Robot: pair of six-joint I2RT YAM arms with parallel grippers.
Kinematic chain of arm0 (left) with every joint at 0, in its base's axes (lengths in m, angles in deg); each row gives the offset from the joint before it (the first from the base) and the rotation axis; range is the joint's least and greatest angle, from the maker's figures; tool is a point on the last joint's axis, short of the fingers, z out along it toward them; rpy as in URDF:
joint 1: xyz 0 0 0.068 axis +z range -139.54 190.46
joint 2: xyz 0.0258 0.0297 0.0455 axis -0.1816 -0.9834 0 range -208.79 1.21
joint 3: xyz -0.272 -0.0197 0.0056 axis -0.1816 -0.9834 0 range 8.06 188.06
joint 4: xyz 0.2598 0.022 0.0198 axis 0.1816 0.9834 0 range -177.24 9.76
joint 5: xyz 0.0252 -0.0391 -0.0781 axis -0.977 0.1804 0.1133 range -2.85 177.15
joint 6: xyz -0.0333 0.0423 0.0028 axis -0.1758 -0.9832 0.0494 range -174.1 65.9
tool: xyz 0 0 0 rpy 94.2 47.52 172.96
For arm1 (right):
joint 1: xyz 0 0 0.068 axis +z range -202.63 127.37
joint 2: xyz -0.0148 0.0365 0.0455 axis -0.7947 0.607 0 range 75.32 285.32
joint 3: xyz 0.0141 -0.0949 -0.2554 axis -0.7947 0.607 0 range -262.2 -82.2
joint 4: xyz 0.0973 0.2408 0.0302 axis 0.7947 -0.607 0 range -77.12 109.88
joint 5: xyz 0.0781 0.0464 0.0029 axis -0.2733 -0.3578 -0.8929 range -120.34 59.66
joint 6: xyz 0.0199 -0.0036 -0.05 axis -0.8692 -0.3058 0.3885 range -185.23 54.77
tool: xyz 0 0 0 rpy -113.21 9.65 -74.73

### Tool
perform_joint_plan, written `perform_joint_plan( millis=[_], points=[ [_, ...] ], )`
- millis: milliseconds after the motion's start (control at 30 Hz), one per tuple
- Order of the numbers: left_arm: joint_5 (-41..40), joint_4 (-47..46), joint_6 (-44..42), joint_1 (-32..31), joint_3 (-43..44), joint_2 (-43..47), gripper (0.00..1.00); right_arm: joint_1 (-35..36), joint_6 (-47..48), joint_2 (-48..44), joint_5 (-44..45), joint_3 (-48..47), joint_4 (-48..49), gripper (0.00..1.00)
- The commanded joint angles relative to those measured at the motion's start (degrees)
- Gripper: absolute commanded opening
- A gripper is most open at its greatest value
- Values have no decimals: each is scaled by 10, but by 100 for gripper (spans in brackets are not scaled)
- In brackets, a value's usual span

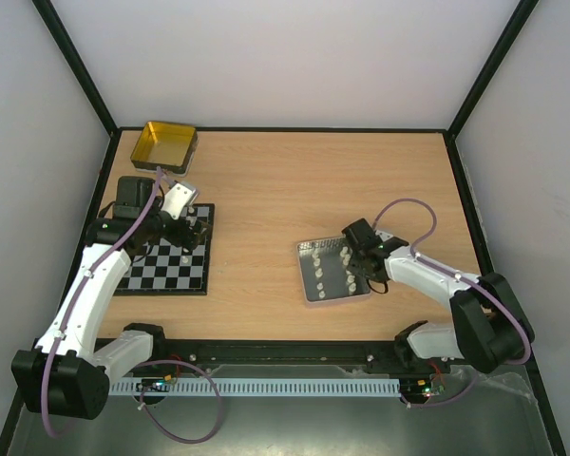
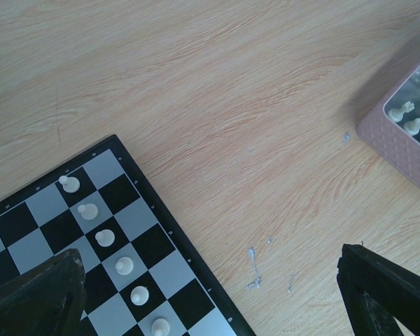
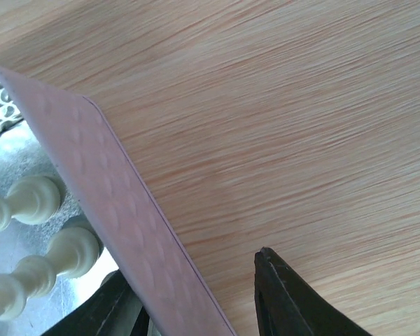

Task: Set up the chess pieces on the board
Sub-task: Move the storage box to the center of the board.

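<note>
The board (image 1: pixel 161 271) lies at the left of the table; in the left wrist view the board (image 2: pixel 135 218) carries a diagonal row of several white chess pieces (image 2: pixel 105 237). My left gripper (image 1: pixel 182 228) hovers over the board's far right corner. In its own view the left gripper (image 2: pixel 208 280) stands wide open, with board edge, white pieces and bare wood between its fingers. More white pieces (image 1: pixel 344 255) lie in the silver tray (image 1: pixel 309 285). My right gripper (image 1: pixel 361 258) is low at the tray's right side. Close up, the right gripper (image 3: pixel 196 280) is open astride the tray wall (image 3: pixel 105 182), one finger inside beside cream pieces (image 3: pixel 35 199), the other over the wood.
A yellow square tin (image 1: pixel 166 144) stands at the far left corner, with a dark boxy object (image 1: pixel 133 195) just in front of it. Black frame rails border the table. The tray wall (image 2: pixel 399 150) shows at the right of the left wrist view.
</note>
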Motion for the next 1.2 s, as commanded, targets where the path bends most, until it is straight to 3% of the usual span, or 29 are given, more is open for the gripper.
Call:
perform_joint_plan(
  millis=[0,433,700,800,867,933,1033,1167],
  points=[
    [13,-6,2,3,8,6,97,-44,2,-4,14,8,-5,37],
    [24,-7,2,3,12,-2,97,-102,2,-9,59,-15,-13,38],
    [29,-2,3,3,16,-5,97,-102,1,-60,62,-56,-55,48],
    [27,1,2,3,19,-6,97,-101,6,-86,53,-71,-68,56],
    [13,0,1,3,20,-5,97,-101,12,-101,51,-84,-79,74],
    [-20,-5,5,5,21,-2,97,-100,21,-115,51,-93,-89,82],
    [-40,2,5,38,30,-11,95,-90,29,-135,51,-102,-100,84],
    [-36,15,-23,128,38,-39,90,-49,35,-158,50,-110,-97,84]
  ],
)
